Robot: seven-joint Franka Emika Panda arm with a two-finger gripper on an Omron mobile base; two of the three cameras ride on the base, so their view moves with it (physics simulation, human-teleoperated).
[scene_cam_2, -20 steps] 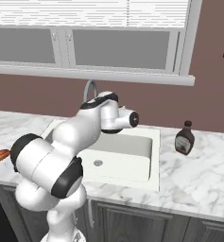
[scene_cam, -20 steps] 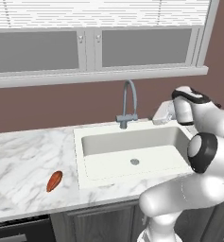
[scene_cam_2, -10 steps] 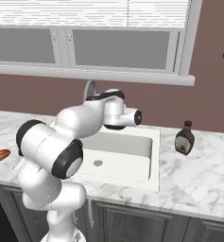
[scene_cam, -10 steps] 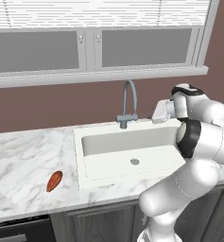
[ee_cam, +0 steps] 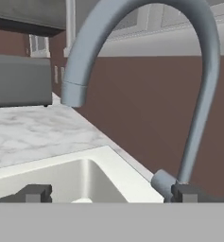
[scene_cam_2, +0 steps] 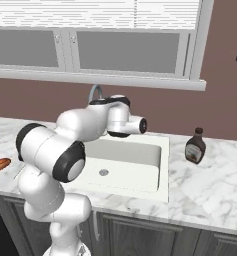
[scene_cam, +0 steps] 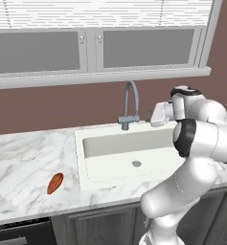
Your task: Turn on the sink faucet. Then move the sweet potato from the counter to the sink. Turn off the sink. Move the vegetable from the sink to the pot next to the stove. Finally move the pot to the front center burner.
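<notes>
1. no brand, label or writing can be read anywhere; the dark brown bottle (scene_cam_2: pixel 195 146) with a dark cap is too small to show any print.
2. the sink (scene_cam: pixel 84 139) is a white basin set into the counter (scene_cam: pixel 19 162); nothing lies in it apart from its round drain (scene_cam: pixel 136 163), and no water shows at the spout.
3. the bottle stands upright on the marble just right of the sink in the right base view; what it holds cannot be told.
4. the sink faucet (scene_cam: pixel 130 104), a grey gooseneck, rises from the back rim of the sink, its spout curving over the basin.
5. the gripper (scene_cam: pixel 159 115) hangs just right of the faucet, at about the height of its base, pointing toward it; in the hand view its two dark fingertips (ee_cam: pixel 34 193) stand wide apart with nothing between them, and the faucet's base and small side lever (ee_cam: pixel 163 181) sit close to the right-hand tip.
6. the sweet potato (scene_cam: pixel 55 183) lies on the counter left of the sink, near the front edge and well apart from the gripper.
7. a grey toaster-like box (ee_cam: pixel 20 79) stands on the counter against the far wall in the hand view.
</notes>
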